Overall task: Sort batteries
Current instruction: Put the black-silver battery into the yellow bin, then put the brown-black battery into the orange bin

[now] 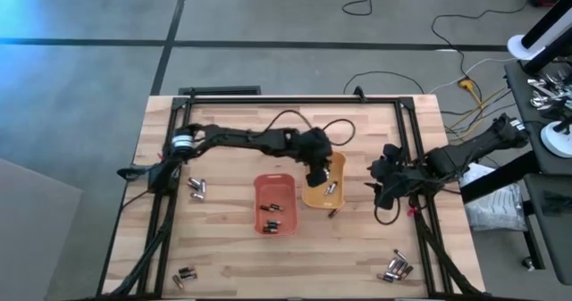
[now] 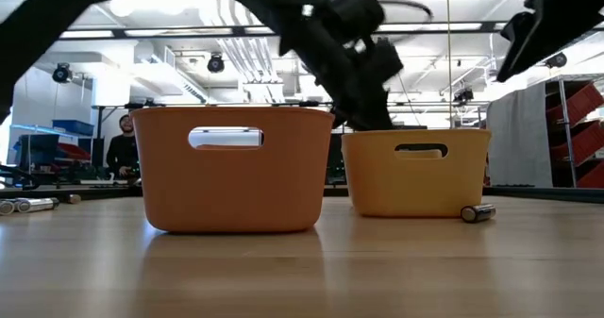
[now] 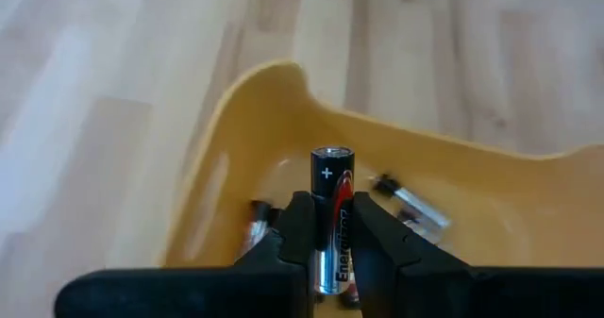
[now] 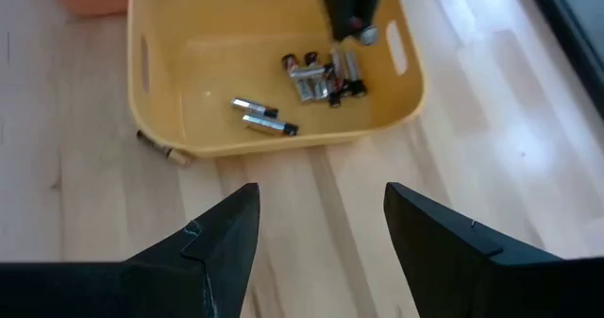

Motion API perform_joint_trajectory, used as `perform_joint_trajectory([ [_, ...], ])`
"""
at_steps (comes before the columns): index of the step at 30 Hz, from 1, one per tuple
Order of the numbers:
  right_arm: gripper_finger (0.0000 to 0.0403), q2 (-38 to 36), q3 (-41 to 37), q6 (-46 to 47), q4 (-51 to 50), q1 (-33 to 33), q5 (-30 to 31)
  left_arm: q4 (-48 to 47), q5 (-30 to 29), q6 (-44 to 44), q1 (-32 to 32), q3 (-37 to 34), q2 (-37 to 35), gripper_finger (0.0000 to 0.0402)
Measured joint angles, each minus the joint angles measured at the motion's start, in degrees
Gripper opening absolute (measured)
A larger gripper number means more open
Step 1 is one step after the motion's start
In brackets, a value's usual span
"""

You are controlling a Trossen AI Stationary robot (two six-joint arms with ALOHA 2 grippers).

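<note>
Left gripper [image 3: 330, 238] is clamped on a single battery [image 3: 332, 214], a dark cell with a red band and the plus end pointing away from the wrist, hanging over the inside of the yellow tray [image 1: 332, 178]. From my seat the overhead cam puts that gripper [image 1: 315, 174] just right of the table's centre, at the tray's 9 o'clock rim.

Right gripper [image 4: 321, 228] has its fingers spread wide with nothing between them. It sits at about 3 o'clock from the yellow tray [image 4: 189, 63], off to the side above bare wood, looking back at it.

Where the batteries are:
- a loose bunch already in the yellow tray [image 4: 316, 77], plus two more lying apart from that bunch [image 4: 260, 115]
- a few dark ones in the orange tray [image 1: 273, 203], which stands just beside the yellow one at its 9 o'clock
- one stray [image 2: 478, 212] on the table touching or nearly touching the yellow tray's outer wall
- small piles on the table at roughly 9 o'clock [image 1: 197, 188], 7 o'clock [image 1: 184, 273] and 5 o'clock [image 1: 397, 267]

A person [image 2: 121, 148] shows in the room behind.
</note>
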Motion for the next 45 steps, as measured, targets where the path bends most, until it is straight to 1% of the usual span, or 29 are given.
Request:
perform_joint_trajectory([
  [2,0.0219,0.0,-0.7,1.4,0.0,1.1,0.0,-7.7,-1.0,1.3,0.0,5.7,3.6,0.0023],
  [6,0.0219,0.0,-1.9,4.4,-0.1,3.7,0.0,-17.2,-1.2,3.5,-0.2,14.3,10.5,0.0023],
  [11,0.0219,0.0,-3.0,7.0,0.1,6.9,0.0,-23.4,-1.9,4.6,-0.7,22.4,15.5,0.0023],
  [15,0.0219,0.0,-3.6,8.8,0.0,8.7,0.0,-25.9,-1.9,4.6,-1.0,25.6,17.3,0.0027],
  [17,0.0219,0.0,-3.8,9.8,0.1,9.4,0.0,-26.9,-1.9,4.5,-1.0,26.4,17.4,0.0048],
  [22,0.0219,0.0,-4.5,11.1,0.1,10.2,0.1,-27.2,-1.9,3.2,-1.2,27.1,17.3,0.0126],
  [25,0.0219,0.0,-5.0,11.4,0.5,10.2,0.1,-28.2,-2.0,3.2,-1.9,28.8,16.0,0.0165],
  [28,0.0219,0.0,-5.2,11.9,1.3,10.2,0.1,-30.6,-1.9,3.0,-3.2,29.9,13.9,0.0192],
  [30,0.0219,0.0,-5.3,13.1,1.5,10.2,0.1,-31.7,-2.0,2.6,-4.4,29.5,12.0,0.0198],
  [33,0.0219,0.0,-6.1,14.2,3.1,10.3,0.2,-31.5,-3.6,2.6,-6.3,25.6,6.9,0.0197],
  [36,0.0219,0.3,-7.2,14.2,3.5,10.3,0.2,-31.3,-5.7,-0.9,-7.4,17.4,-0.4,0.0189],
  [38,0.0219,0.4,-7.9,13.8,3.8,10.3,0.1,-31.0,-7.9,-3.9,-7.8,9.3,-5.6,0.0183],
  [40,0.0219,0.4,-8.5,13.6,3.8,10.3,0.2,-29.9,-8.3,-7.2,-7.9,0.2,-11.4,0.0178],
  [43,0.0219,0.4,-8.9,12.8,3.8,10.3,0.2,-26.3,-8.5,-12.5,-8.2,-12.6,-20.7,0.0169],
  [45,0.0219,0.4,-8.9,12.4,4.4,10.3,0.2,-23.2,-9.7,-15.1,-8.2,-20.2,-26.1,0.0163],
])
